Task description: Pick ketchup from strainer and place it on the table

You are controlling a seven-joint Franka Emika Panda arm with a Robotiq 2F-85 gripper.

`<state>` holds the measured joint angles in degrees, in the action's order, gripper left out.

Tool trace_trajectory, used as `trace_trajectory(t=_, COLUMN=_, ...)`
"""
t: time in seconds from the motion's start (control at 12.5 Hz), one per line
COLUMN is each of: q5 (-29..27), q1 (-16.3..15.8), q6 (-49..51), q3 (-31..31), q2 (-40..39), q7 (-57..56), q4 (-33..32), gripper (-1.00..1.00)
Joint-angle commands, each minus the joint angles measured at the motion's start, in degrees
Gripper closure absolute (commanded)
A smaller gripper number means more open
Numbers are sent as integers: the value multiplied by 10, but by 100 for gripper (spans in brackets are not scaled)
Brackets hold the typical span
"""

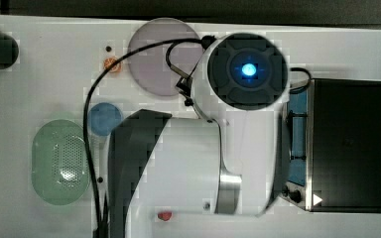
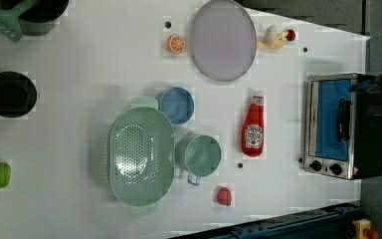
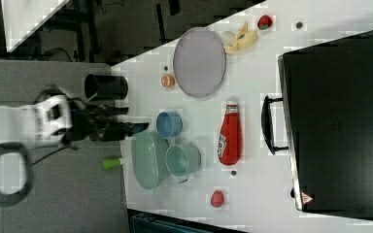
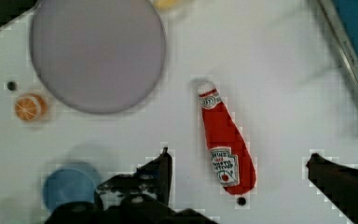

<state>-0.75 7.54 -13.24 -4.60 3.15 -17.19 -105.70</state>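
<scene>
Wrist view: red white-capped ketchup (image 4: pixel 225 151) flat on table (image 4: pixel 270 79), jaws wide apart, empty.

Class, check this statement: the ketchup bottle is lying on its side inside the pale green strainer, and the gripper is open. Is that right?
Not quite. The ketchup bottle lies on its side on the white table, not inside the strainer, which holds nothing. The left view shows this, with the green mug between strainer and bottle. The gripper is indeed open, as the wrist view shows.
</scene>
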Motion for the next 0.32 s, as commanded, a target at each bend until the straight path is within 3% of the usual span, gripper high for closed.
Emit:
trace_trajectory(t=0.08, q5=0, q1=4, q6=56, q3=7, q2=-21, q7=68, q4=55, gripper=-100)
trace_trajectory(t=0.32, q5=1, q1=4, q6=59, q3=7, q2=-21, q7=68, q4=71, gripper=-100)
